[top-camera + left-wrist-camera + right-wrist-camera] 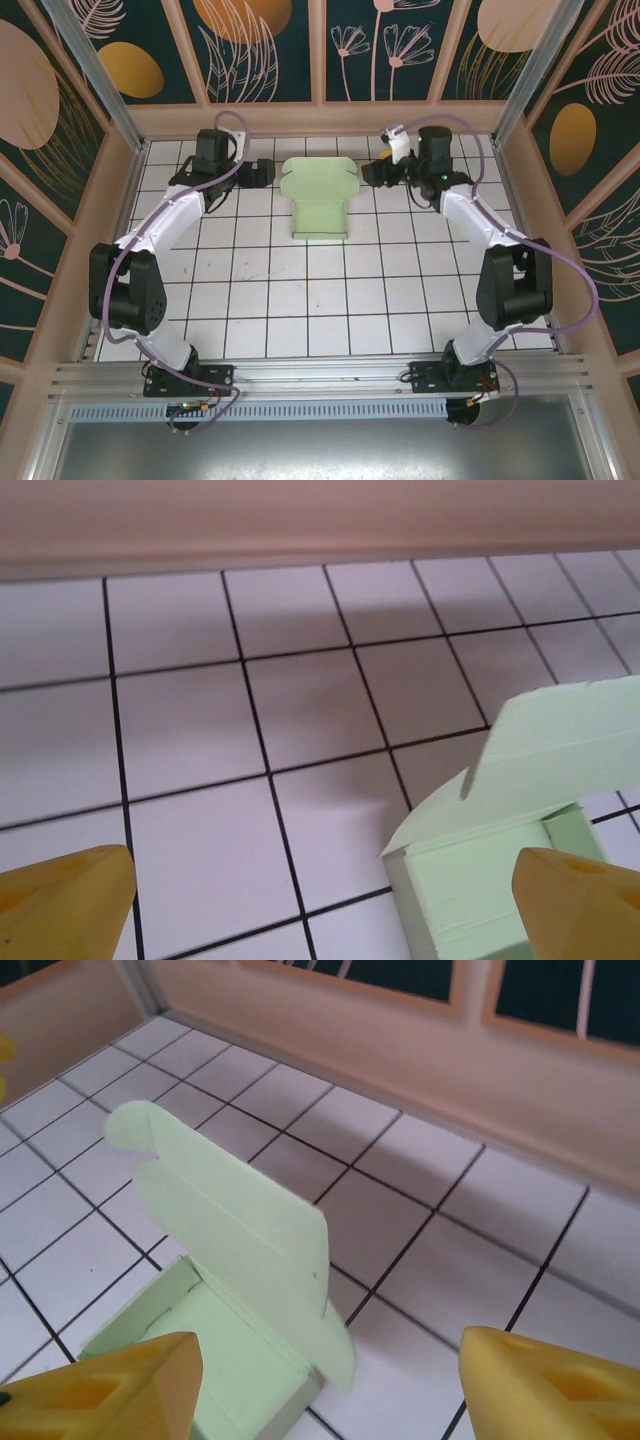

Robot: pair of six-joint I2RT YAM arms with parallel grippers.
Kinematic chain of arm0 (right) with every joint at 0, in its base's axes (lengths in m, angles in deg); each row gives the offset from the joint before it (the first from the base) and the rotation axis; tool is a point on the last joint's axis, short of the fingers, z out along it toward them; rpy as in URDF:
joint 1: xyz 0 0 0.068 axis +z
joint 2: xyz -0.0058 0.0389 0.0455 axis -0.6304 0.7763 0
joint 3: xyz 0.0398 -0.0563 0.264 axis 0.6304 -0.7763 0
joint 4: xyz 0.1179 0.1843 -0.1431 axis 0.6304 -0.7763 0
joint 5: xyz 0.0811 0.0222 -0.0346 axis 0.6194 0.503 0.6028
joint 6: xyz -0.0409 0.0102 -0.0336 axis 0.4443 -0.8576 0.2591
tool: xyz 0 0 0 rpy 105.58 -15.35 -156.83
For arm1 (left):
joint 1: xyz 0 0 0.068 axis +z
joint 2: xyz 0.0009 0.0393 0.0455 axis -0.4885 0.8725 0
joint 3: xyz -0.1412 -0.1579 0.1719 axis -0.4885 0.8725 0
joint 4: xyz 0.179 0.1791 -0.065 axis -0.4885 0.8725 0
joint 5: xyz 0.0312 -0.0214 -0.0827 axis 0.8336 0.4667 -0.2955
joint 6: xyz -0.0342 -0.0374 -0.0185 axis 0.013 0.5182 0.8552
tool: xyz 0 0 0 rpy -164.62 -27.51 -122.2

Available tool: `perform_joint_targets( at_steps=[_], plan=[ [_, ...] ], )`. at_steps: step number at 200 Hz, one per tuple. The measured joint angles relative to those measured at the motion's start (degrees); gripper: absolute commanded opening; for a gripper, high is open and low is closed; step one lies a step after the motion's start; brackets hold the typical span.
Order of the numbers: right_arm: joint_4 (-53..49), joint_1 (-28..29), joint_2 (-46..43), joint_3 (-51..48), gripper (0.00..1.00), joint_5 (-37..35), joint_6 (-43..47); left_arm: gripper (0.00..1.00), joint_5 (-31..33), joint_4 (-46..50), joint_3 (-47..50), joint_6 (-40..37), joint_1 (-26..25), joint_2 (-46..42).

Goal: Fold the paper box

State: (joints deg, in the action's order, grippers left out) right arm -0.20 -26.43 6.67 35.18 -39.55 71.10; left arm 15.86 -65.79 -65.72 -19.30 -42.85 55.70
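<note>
The paper box [320,205] is pale mint-green card lying on the tiled floor at the back centre, its shallow tray toward the near side and its winged lid [320,177] raised toward the back wall. My left gripper [264,172] sits just left of the lid, open and apart from it. My right gripper [371,172] sits just right of the lid, also open. In the left wrist view the box corner [480,880] lies by the right fingertip [585,900], the left gripper [322,908] wide. In the right wrist view the lid [240,1230] stands over the tray [215,1345], the right gripper [330,1390] holding nothing.
The beige back wall [320,118] runs close behind both grippers and the box. White tiled floor [320,300] stretches from the box toward the arm bases. Side walls close the floor in at left and right.
</note>
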Motion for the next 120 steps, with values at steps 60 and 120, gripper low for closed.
perform_joint_targets(
  at_steps=[60,120],
  plan=[
    [-28.0,-1.2,19.8,32.0,0.68,9.9,20.0,0.99,-3.5,3.7,-3.8,-4.2,0.5,0.9],
    [-50.7,0.2,36.7,54.8,0.61,11.6,30.2,0.98,-4.4,5.2,-3.8,-4.5,0.5,1.0]
  ],
)
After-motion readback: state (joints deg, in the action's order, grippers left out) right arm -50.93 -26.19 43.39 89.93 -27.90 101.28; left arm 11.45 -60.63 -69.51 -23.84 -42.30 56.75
